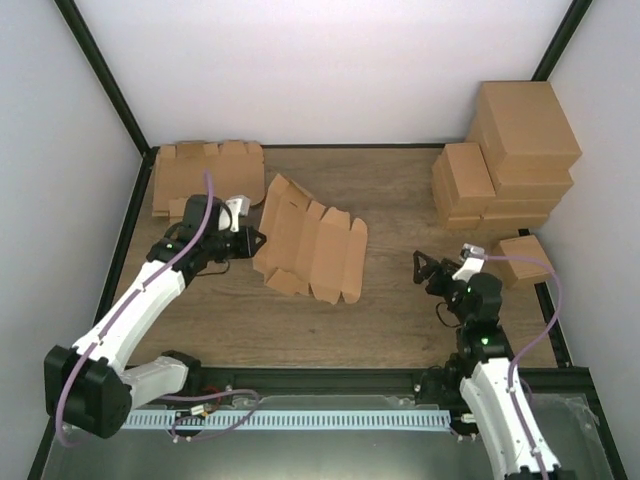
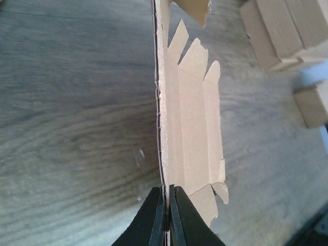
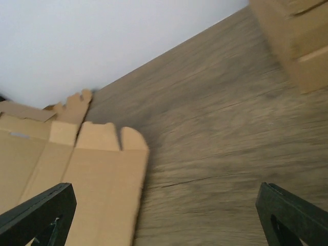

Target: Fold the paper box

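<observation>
The paper box (image 1: 310, 240) is a flat die-cut brown cardboard piece with creased panels and tabs, its left edge lifted off the table. My left gripper (image 1: 258, 240) is shut on that left edge; in the left wrist view the cardboard (image 2: 192, 113) stands on edge between my black fingers (image 2: 154, 215). My right gripper (image 1: 428, 270) is open and empty to the right of the box, apart from it. In the right wrist view the box's tabbed end (image 3: 97, 174) lies left of centre between my wide-apart fingertips (image 3: 41, 210).
A stack of flat cardboard blanks (image 1: 205, 175) lies at the back left. Blocky brown cartons (image 1: 505, 160) are piled at the back right, with a small one (image 1: 525, 260) near my right arm. Black frame rails edge the table.
</observation>
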Controlling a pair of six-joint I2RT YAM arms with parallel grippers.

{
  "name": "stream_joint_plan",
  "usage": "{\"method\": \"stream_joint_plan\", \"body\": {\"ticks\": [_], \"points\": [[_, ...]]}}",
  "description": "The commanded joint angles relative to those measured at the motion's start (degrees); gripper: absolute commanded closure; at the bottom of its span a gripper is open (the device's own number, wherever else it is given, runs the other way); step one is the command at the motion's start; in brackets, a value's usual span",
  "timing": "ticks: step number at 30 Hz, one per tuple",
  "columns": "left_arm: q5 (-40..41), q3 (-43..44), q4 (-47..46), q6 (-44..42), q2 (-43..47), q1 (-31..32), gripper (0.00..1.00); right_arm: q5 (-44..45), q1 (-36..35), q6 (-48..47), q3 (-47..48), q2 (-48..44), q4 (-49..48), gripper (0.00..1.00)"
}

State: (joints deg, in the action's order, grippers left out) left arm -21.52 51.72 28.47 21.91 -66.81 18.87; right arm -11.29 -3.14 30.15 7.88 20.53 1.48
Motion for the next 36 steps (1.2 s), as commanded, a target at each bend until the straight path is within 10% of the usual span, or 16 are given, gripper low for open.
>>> {"method": "stream_joint_plan", "body": {"ticks": [1, 12, 21, 36], "points": [[-4.59, -0.34, 7.75, -3.56, 3.96, 1.93, 0.96, -17.32, -0.11, 0.71, 8.66, 9.29, -0.95, 0.0], [4.43, 5.09, 14.83, -10.41, -0.48, 14.13, 0.95, -36.99, -0.2, -4.16, 14.16, 27.69, -0.04, 0.0], [32.71, 11.6, 18.13, -14.74, -8.11, 32.38, 0.95, -38.11, -3.25, -7.88, 18.57, 32.43, -0.02, 0.01], [58.46, 11.94, 14.62, -12.46, -14.95, 47.94, 0.94, -23.32, -22.96, 27.0, 25.46, 42.61, -7.88, 0.15]]}}
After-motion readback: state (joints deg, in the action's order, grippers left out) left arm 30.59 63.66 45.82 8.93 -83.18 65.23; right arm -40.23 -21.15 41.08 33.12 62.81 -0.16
